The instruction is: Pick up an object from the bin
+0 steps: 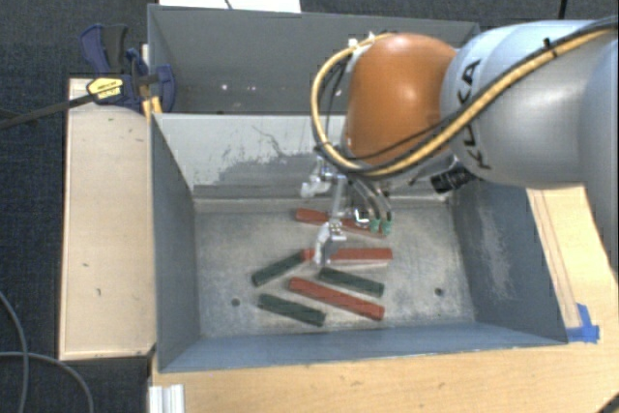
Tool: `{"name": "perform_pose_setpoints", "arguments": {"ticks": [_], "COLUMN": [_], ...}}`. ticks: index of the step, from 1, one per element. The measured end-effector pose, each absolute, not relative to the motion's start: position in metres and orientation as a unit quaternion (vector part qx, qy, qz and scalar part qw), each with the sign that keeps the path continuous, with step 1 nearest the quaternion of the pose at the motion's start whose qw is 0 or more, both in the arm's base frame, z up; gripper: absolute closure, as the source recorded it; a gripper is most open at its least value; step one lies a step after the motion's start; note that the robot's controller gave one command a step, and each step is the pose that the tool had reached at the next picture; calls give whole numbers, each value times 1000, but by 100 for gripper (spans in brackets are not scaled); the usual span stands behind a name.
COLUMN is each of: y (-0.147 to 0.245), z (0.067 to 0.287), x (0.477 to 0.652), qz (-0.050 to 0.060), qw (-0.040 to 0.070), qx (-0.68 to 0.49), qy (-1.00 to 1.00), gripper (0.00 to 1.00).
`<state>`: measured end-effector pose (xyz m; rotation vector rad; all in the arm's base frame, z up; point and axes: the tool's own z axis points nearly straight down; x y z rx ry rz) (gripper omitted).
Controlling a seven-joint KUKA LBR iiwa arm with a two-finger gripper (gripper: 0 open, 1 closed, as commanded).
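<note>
Orange cover (397, 92) overhangs tool (327, 247) by red bar (360, 255), green bars (279, 268) around.

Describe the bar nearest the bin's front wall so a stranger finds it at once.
On the grey bin floor, short bars lie scattered under the tool. The dark green bar sits frontmost, just left of the long red bar; the other greens lie farther back.

Grey bin (242, 82), red bars (336, 296), dark green bars (290, 309)

Rear red bar (311, 217): right end hidden behind gripper (328, 251). Picture's right edge cuts off the arm (542, 111).
</note>
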<state>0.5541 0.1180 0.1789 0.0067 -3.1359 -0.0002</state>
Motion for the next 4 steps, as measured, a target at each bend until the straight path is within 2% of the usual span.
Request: {"name": "perform_pose_setpoints", "arguments": {"ticks": [1, 2, 3, 4], "y": [117, 97, 97, 117], "z": [183, 80, 80, 209], "x": [556, 548, 548, 546], "qz": [-1, -1, -1, 0], "qw": [-1, -5, -5, 0], "qx": [1, -27, -28, -10], "qy": [-1000, -1000, -1000, -1000], "gripper": [0, 100, 100, 100]}}
